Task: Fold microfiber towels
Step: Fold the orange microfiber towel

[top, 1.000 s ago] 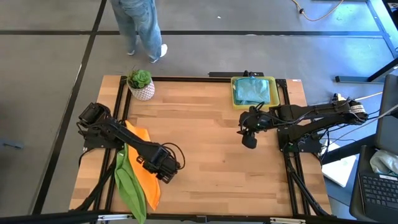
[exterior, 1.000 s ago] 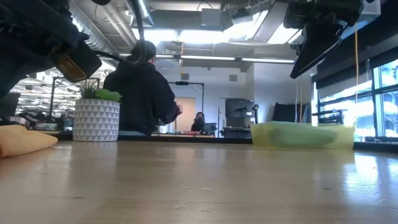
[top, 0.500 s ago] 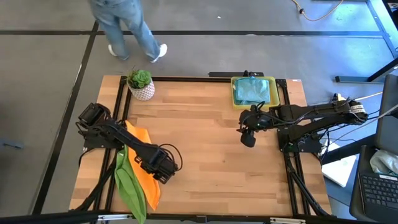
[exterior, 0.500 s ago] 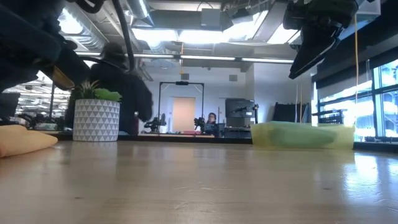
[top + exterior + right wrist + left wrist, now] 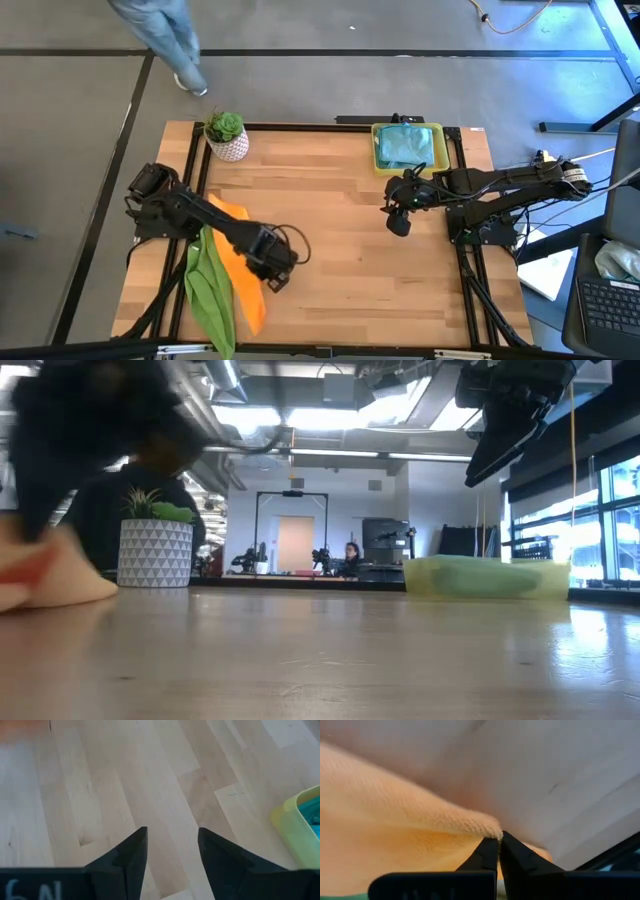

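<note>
The left hand [image 5: 275, 281] sits low over the tabletop [image 5: 350, 250] near its left front part, clenched on the edge of the orange towel [image 5: 238, 270]. From above, that towel lies along the left edge, its long axis running from mid-left toward the front, with the lime green towel [image 5: 208, 295] overlapping its outer side and hanging toward the front edge. The right hand [image 5: 398, 220] waits above the right side, near the yellow tray [image 5: 377, 150] at the back right, which holds the teal towels [image 5: 408, 145].

At tabletop level, the orange towel [image 5: 45, 570] rises in a soft hump at the far left, with the right hand [image 5: 500, 430] hanging high.

The left wrist view shows the two fingers [image 5: 487, 855] closed together, pinching a thin lip of orange towel [image 5: 395, 840].

The right wrist view shows spread fingers [image 5: 130, 855] holding nothing over bare wood.

The cloth looks light, limp and grippy; it should drape and drag rather than slide, so a corner or hem is the sensible hold.
</note>
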### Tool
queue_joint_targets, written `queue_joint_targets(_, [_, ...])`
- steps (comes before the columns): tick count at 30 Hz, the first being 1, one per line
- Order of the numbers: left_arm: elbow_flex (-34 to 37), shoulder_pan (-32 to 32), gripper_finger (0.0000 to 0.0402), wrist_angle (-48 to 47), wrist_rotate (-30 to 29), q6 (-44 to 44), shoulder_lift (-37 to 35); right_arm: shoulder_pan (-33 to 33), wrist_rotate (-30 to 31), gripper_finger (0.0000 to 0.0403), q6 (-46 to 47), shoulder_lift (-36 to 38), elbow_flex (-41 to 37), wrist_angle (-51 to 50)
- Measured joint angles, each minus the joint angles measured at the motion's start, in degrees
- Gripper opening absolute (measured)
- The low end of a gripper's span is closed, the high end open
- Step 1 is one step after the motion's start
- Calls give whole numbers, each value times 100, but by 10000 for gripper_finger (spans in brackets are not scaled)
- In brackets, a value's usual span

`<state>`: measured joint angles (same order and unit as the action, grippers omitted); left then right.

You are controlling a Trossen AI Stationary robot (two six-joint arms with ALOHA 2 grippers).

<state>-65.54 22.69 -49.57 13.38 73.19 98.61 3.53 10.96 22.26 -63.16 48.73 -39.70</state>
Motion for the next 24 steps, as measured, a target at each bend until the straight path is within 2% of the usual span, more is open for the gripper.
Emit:
queue_joint_targets(5, [-612, -516, 1, -4, -490, -700, 0, 0, -85, 177, 2, 4, 0, -72])
queue_joint_targets(10, [-1353, -1164, 0, 117, -856, -1723, 0, 0, -124, 177, 197, 123, 0, -579])
queue_joint_targets(14, [-2165, -1525, 0, 272, -1340, -2484, -9, 0, 424, 177, 575, 378, 0, -991])
queue_joint_targets(19, [-2822, -1520, 0, 88, -1746, -2628, -11, 2, 443, 177, 598, 768, 0, -898])
queue_joint_targets(24, [-2839, -1111, 0, -213, -1932, -2367, -9, 0, 348, 177, 638, 944, 0, -477])
